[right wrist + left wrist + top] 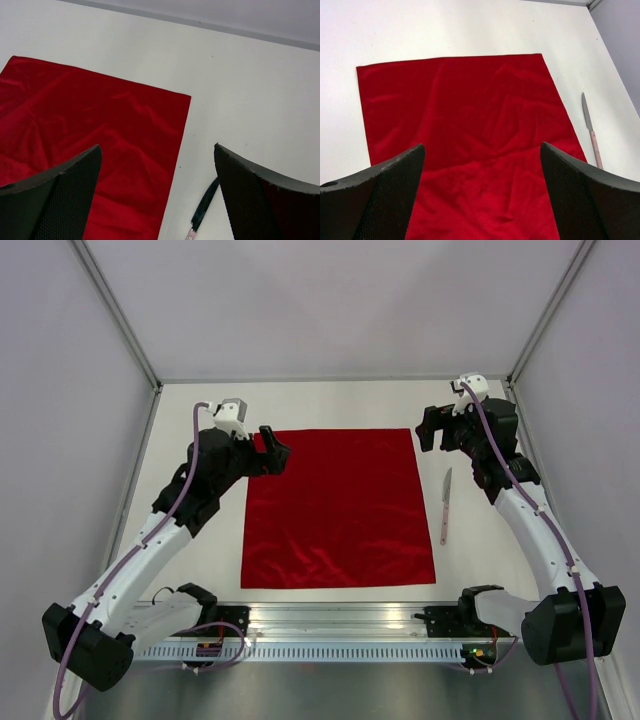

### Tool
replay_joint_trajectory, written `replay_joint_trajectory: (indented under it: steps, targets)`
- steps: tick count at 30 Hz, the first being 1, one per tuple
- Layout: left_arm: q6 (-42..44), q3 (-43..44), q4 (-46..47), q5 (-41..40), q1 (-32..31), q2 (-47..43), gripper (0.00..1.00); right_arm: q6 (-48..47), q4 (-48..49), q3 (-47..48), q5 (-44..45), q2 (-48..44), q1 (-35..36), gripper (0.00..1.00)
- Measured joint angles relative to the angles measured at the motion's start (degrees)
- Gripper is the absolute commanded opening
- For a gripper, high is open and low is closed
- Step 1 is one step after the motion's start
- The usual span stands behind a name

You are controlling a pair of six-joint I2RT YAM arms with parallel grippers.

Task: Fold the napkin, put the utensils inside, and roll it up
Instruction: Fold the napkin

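Left pincer (271, 451) and right pincer (431, 428) both gape wide with nothing in them, one by each far corner of the flat red napkin (338, 505) stretching back between them, knife (446, 505) lying along its right edge, nearer the right one.

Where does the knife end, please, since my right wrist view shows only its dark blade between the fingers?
Observer: The whole knife lies on the table just right of the napkin, not touching it. Its blade points to the far side and its pale handle toward the arm bases.
Operator: Thank you. Is the napkin folded at all?
Observer: No, it lies spread as one flat sheet, wrinkled along its near edge.
Operator: And where is the other arm?
Observer: The left gripper hangs open over the napkin's far left corner, holding nothing.
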Motion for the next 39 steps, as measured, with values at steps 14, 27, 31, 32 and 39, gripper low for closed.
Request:
replay_joint_trajectory:
  steps: [14,27,31,32,39]
  targets:
    - [2.6,17.4,-13.7,-0.3,0.0,-2.8,1.0,0.9,-0.2,0.3,0.9,1.9,7.7,0.84]
    - [5.8,33.1,-22.5,-9.2,0.0,-9.2,1.0,0.5,-2.4,13.8,7.5,27.8,48.2,0.61]
    - [5.8,33.1,-24.5,-11.2,0.0,-9.2,1.0,0.4,-2.5,17.9,9.3,34.2,55.4,0.61]
    - [5.8,33.1,-25.0,-11.4,0.0,-9.0,1.0,0.4,-2.5,18.9,9.6,35.8,57.2,0.61]
    - [5.8,32.9,-26.3,-12.9,0.0,-7.6,1.0,1.6,-1.2,23.7,11.9,44.3,67.4,0.59]
